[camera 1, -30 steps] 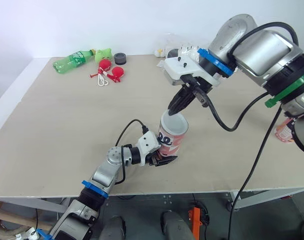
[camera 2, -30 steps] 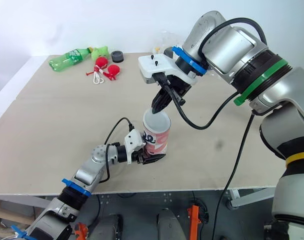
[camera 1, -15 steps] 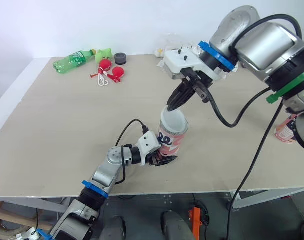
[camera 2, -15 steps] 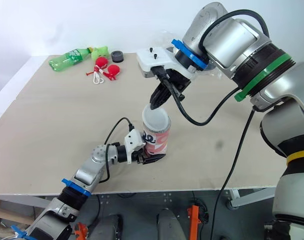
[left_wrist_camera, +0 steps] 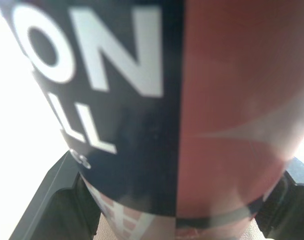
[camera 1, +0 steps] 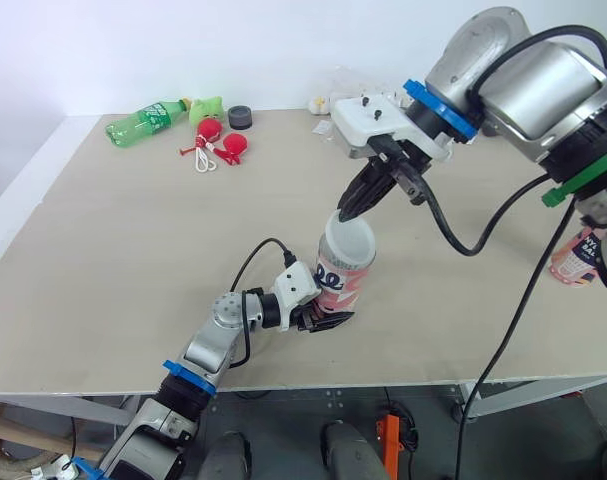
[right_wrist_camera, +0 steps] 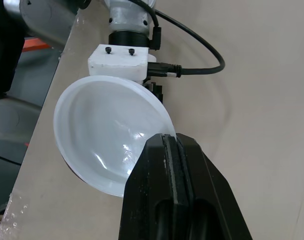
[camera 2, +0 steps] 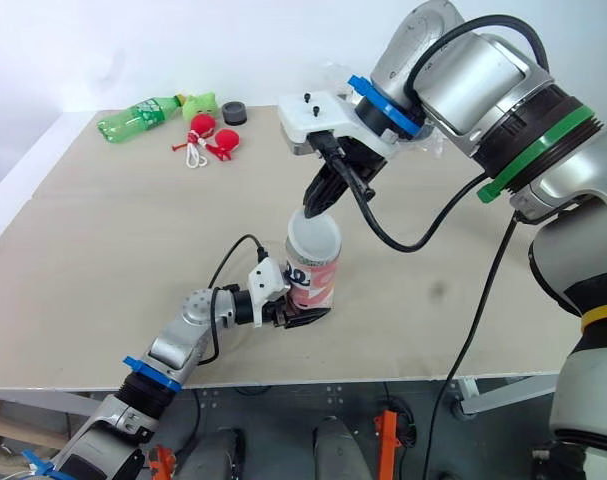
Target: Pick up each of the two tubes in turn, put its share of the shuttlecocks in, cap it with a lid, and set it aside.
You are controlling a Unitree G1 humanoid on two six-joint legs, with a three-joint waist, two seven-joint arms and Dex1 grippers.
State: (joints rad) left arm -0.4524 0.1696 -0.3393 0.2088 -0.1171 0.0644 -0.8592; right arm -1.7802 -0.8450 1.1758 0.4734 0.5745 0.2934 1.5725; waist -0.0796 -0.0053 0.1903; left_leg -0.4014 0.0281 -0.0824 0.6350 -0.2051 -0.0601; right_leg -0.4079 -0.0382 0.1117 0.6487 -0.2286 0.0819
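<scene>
A red, white and black tube (camera 1: 341,282) stands upright near the table's front edge. My left gripper (camera 1: 319,314) is shut on its lower part; in the left wrist view the tube's label (left_wrist_camera: 157,100) sits between the fingers (left_wrist_camera: 51,200). A white lid (camera 1: 350,238) lies tilted over the tube's mouth. From above, my right gripper (camera 1: 347,209) is shut on the lid's far rim, and in the right wrist view its closed fingertips (right_wrist_camera: 157,150) pinch the lid (right_wrist_camera: 109,132). A second pink tube (camera 1: 579,256) stands at the far right, partly behind my right arm.
At the back left lie a green bottle (camera 1: 146,120), a green toy (camera 1: 209,105), red balls with a cord (camera 1: 221,144) and a black ring (camera 1: 241,116). A clear bag (camera 1: 341,92) sits at the back behind my right arm. The table's front edge (camera 1: 403,385) is close to the tube.
My right gripper, still pinching the lid, has risen a little, tilting the lid over the tube's mouth. The left gripper and tube have stayed put.
</scene>
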